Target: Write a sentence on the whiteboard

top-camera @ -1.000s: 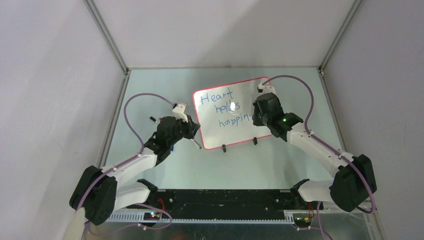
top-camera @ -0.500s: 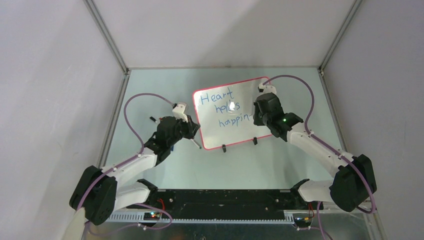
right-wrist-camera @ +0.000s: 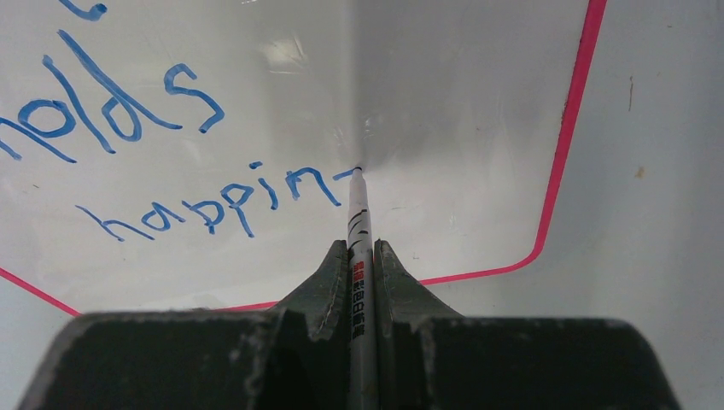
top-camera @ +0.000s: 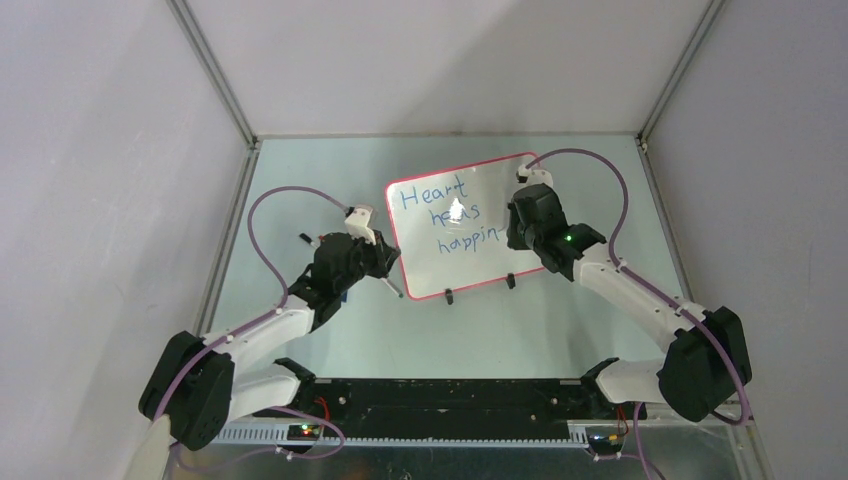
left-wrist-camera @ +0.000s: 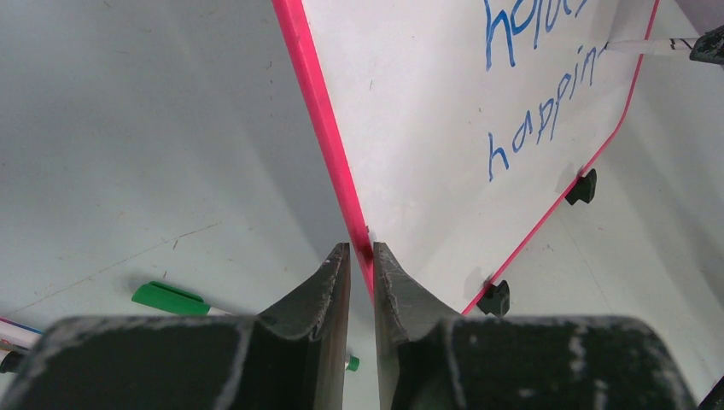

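Note:
The whiteboard [top-camera: 470,255], red-framed with two black feet, stands tilted at mid-table. The sentence [top-camera: 448,218] in blue reads "Heart holds happin-" over three lines. My left gripper [left-wrist-camera: 360,256] is shut on the board's left red edge [left-wrist-camera: 320,128], a jaw on either side of it. My right gripper [right-wrist-camera: 362,252] is shut on a white marker [right-wrist-camera: 357,224]. The marker's tip touches the board at the end of the stroke after "happin" [right-wrist-camera: 226,203]. In the top view the right gripper [top-camera: 518,232] covers the board's right part.
A green-capped marker [left-wrist-camera: 171,299] lies on the table left of the board, with more marker ends [left-wrist-camera: 13,337] at the frame's left edge. A small dark marker [top-camera: 305,238] lies by the left arm. Enclosure walls and metal rails ring the table.
The right gripper has shifted slightly right along the bottom line, leaving a short stroke after "happin". The left arm and the board have not moved.

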`<act>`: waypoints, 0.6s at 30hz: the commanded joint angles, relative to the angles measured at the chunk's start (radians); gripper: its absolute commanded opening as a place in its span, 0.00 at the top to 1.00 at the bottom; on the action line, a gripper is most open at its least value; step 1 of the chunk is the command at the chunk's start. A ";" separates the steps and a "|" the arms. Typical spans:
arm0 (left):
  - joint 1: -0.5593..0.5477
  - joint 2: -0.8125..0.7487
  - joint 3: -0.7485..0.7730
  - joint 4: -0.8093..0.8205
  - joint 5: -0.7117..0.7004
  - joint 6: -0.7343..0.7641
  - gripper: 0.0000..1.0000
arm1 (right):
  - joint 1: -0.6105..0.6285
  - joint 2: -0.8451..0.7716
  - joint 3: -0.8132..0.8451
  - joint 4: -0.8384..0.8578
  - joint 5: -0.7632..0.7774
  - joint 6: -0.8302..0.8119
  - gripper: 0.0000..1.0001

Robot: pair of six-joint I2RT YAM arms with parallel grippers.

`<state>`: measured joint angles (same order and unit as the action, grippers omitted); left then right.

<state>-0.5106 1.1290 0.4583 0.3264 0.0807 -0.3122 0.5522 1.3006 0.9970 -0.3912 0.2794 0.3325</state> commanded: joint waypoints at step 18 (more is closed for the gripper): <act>-0.005 -0.024 0.011 0.015 -0.010 0.026 0.79 | -0.009 0.015 0.065 0.037 -0.012 0.001 1.00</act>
<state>-0.5106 1.1290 0.4583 0.3264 0.0807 -0.3122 0.5472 1.3075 1.0180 -0.3904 0.2783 0.3321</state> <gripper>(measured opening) 0.207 0.140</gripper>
